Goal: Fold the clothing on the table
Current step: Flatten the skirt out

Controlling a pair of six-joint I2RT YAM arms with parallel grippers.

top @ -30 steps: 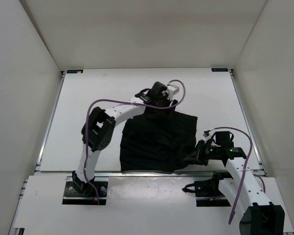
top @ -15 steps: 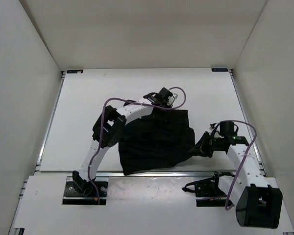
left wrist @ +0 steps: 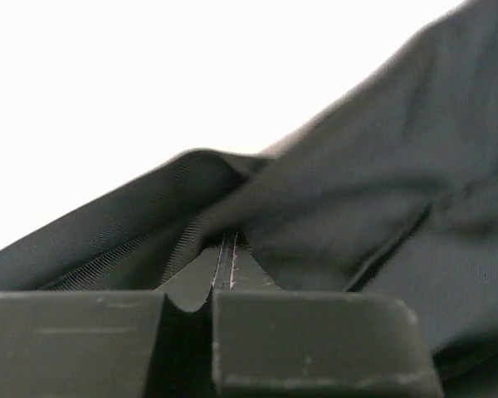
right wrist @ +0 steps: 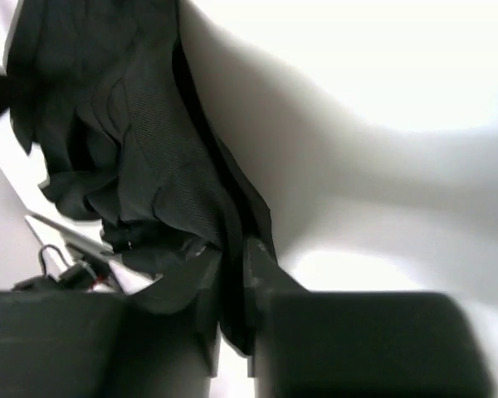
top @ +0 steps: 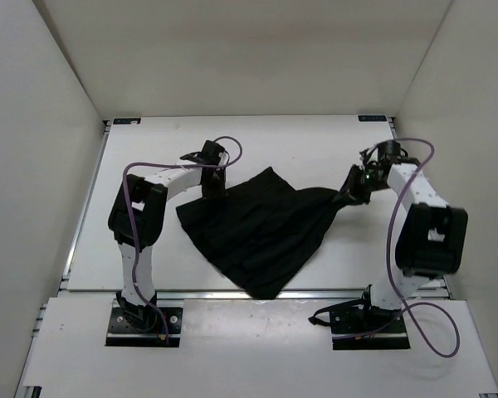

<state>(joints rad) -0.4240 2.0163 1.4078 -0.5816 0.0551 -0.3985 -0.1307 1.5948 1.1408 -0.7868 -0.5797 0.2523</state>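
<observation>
**Left gripper** (top: 213,187): fingers (left wrist: 315,340) pressed together, clamping a fold on the far-left edge of the clothing (top: 261,232).

**Right gripper** (top: 349,196): fingers (right wrist: 365,344) almost together, with a bunched strip of the black ribbed fabric pinched in the narrow gap between them, at the garment's right corner.

The clothing spreads between the two grippers across the middle of the table (top: 315,145). Its near corner comes to a point close to the table's near rim.

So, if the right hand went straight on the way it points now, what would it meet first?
The clothing: the right hand grips its corner, and more black fabric seems to lie just ahead. Beyond it, depth is unclear.
</observation>
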